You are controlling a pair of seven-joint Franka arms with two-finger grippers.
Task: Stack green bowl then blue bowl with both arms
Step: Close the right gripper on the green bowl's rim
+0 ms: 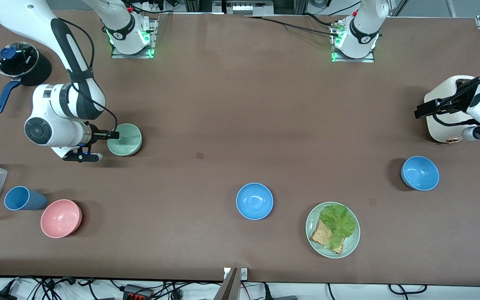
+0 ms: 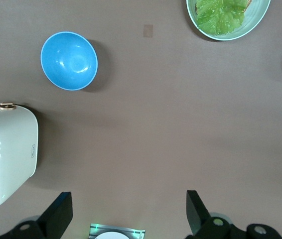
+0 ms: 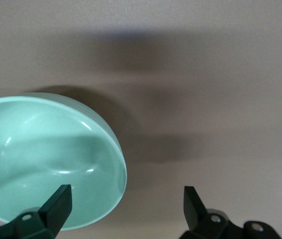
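right gripper at the green bowl's rim

the right gripper (image 1: 113, 134) has its fingers spread wide at the rim of the one green bowl (image 1: 125, 139) — in the right wrist view one finger (image 3: 56, 205) sits over the bowl's inside, the other over bare table, gripping nothing. the right arm is bent low, wrist turned sideways. the bowl stands on the table (image 1: 240, 104) toward the right arm's end.

two blue bowls: one (image 1: 254, 201) mid-table near the front camera, beside the green plate (image 1: 351, 241) of lettuce and toast; the other (image 1: 420, 173) toward the left arm's end. one pink bowl (image 1: 61, 218), one blue cup (image 1: 23, 198).

the left gripper (image 2: 127, 211) waits open, empty — over bare table by the white toaster (image 1: 442, 121).
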